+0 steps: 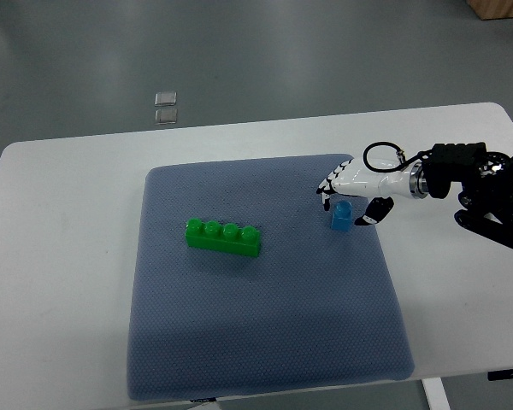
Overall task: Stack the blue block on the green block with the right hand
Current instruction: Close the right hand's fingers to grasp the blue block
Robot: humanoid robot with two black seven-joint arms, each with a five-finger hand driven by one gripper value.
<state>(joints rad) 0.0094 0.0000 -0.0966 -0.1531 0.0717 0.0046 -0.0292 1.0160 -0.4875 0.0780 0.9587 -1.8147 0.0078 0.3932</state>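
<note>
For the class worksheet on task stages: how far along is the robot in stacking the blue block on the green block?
Done: the right hand has reached the blue block, fingers around it. In hand: the grasp; the block is still on the grey mat. Left: carry it left and set it on the green block, whose studs are bare. The left arm is not in view.

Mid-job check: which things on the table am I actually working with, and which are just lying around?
Part of the job:
- blue block, on the mat by the right hand
- green block, four studs, left of the blue block
- right hand, at the blue block

Just lying about:
- blue mat under both blocks
- white table
- two small clear squares on the floor beyond the table
</note>
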